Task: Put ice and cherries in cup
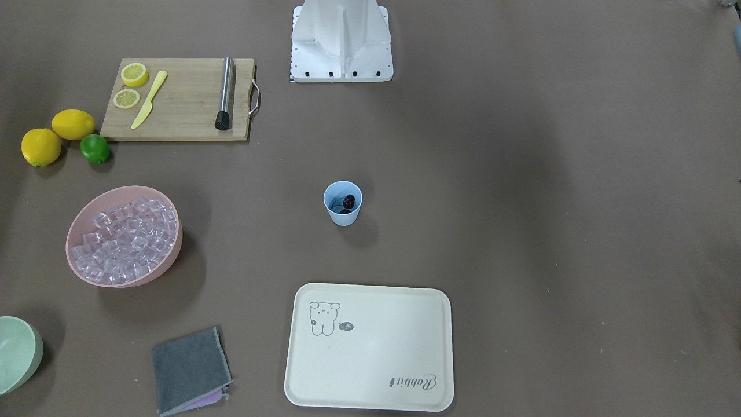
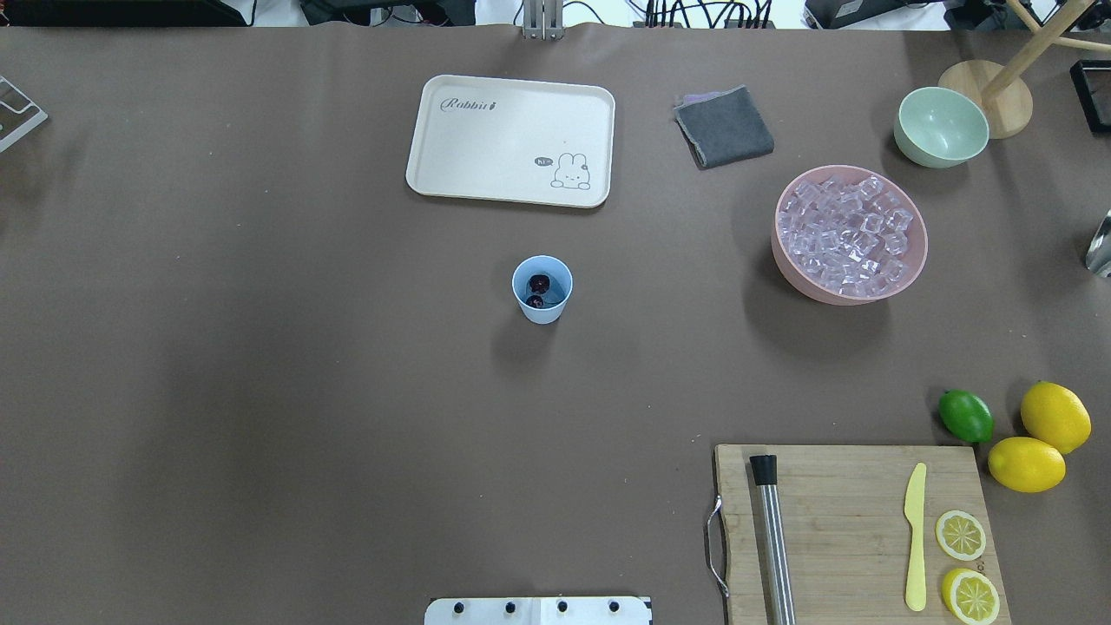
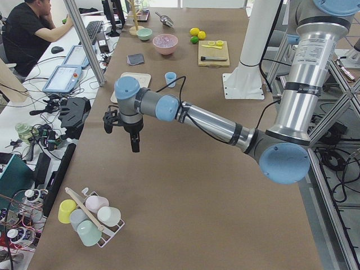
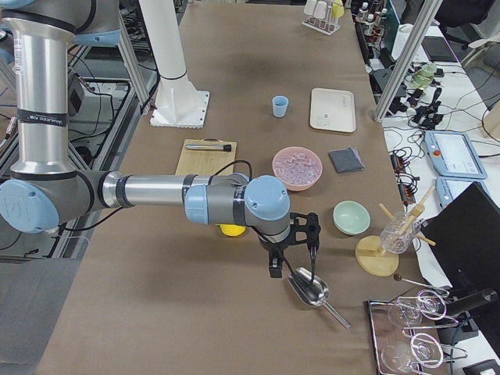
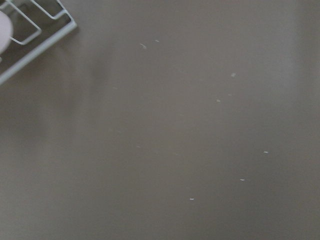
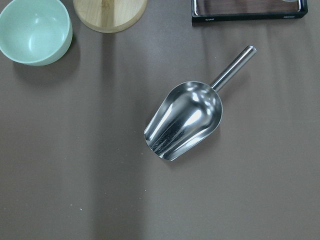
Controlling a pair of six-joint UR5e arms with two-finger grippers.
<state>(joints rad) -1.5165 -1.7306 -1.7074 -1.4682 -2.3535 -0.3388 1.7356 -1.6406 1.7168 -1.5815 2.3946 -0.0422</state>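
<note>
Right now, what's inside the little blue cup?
Two dark cherries sit inside the cup. The ice I can see is in the pink bowl, none in the cup, though the cherries and wall hide part of its bottom.

Brown table (image 2: 260,391), cup (image 2: 542,312), tray (image 2: 503,139), pink bowl (image 2: 825,295)

Robotics laboratory: an industrial left arm (image 3: 208,125) and right arm (image 4: 148,191) work over a brown-covered desk (image 3: 185,214) framed by aluminium posts (image 3: 84,42). Alongside, an operator (image 3: 25,28) sits among a keyboard (image 3: 91,29), control tablets (image 3: 63,79) and cables (image 3: 22,109).
</note>
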